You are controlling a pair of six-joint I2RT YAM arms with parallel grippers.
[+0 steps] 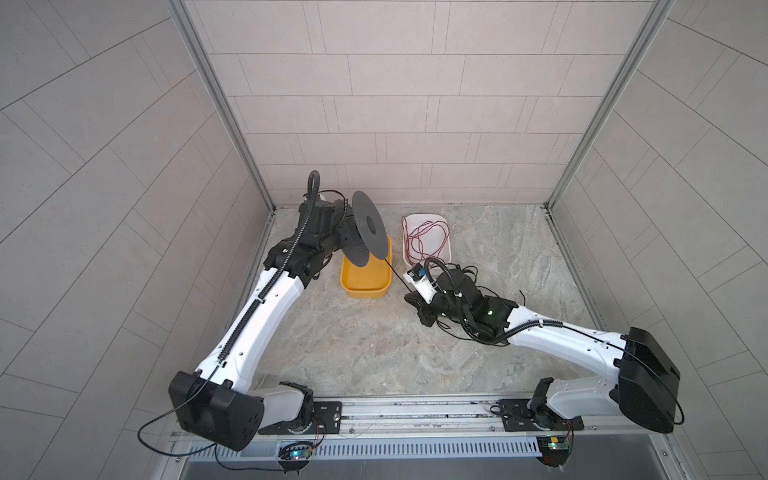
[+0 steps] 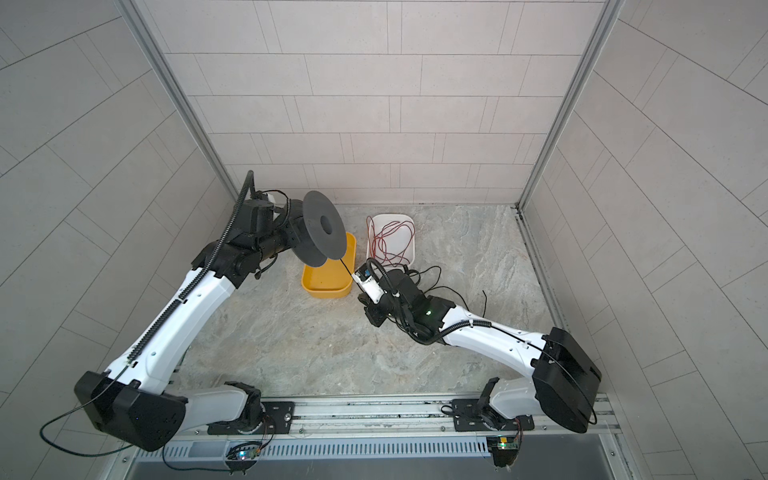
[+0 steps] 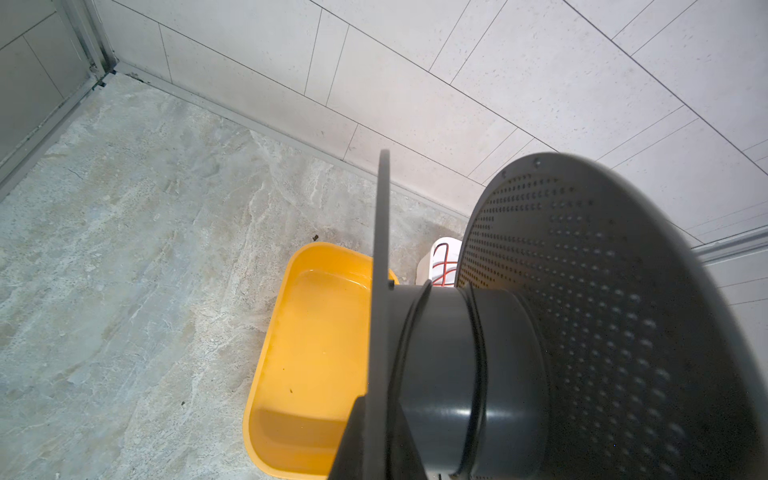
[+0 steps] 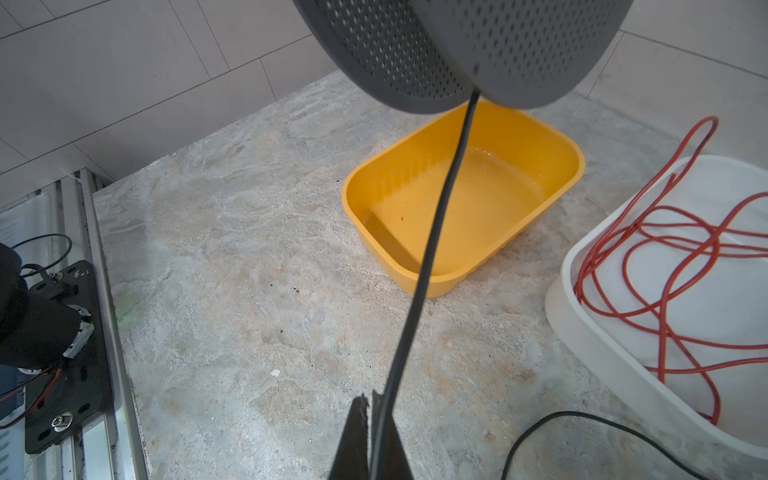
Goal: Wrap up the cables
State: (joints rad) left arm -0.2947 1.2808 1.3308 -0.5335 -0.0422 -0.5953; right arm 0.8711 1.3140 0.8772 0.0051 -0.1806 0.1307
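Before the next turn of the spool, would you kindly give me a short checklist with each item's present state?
1. Left hand shut on the flange of the spool: ok.
2. Right hand shut on the black cable: ok.
3. Cable runs taut from the right hand into the gap between the flanges: ok.
4. Turns lie on the spool's hub: ok, only a few, spaced apart.
5. Slack behind the right arm untangled: cannot tell, the arm hides part of it.
6. Red wire in the white bin, off the taut cable: ok.
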